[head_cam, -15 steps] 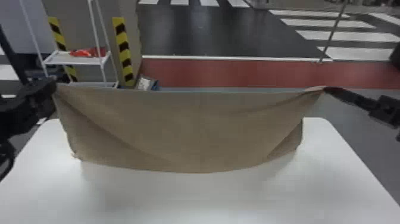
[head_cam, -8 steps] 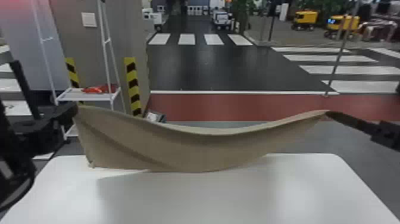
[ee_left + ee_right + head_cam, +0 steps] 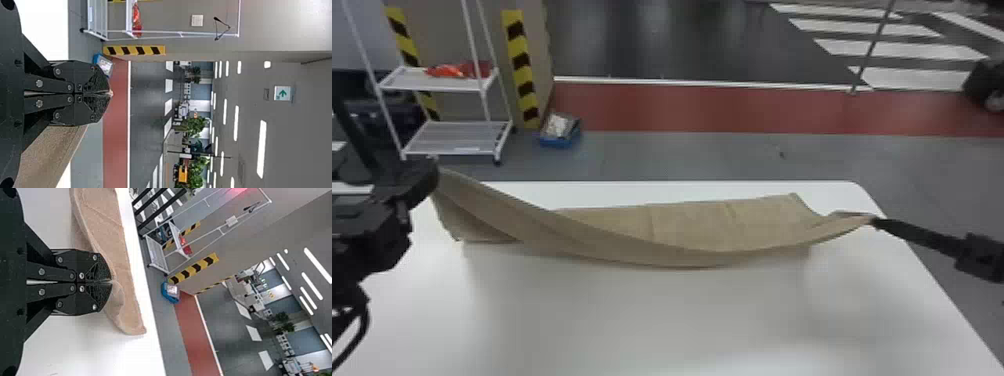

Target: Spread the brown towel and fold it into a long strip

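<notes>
Stretched between the two grippers, the brown towel (image 3: 652, 245) sags, its far part lying on the white table and its near edge curving above it. My left gripper (image 3: 434, 167) holds the towel's left corner above the table's back left; in the left wrist view the left gripper (image 3: 109, 93) is shut on a bit of cloth, with more towel (image 3: 51, 152) hanging beside it. Lower, near the table's right edge, my right gripper (image 3: 874, 221) pinches the right corner. In the right wrist view the right gripper (image 3: 110, 282) is shut on the towel (image 3: 125, 301).
The white table (image 3: 652, 320) extends in front of the towel. Beyond its back edge stand a white rack (image 3: 452, 137) with red items on a shelf and a blue box (image 3: 559, 131) on the floor. A thin pole (image 3: 872, 47) rises at the back right.
The towel, earlier held up spread wide, has come down onto the table at its far part. The right gripper has lowered; the left one stays higher. The head view has tilted up, then down again.
</notes>
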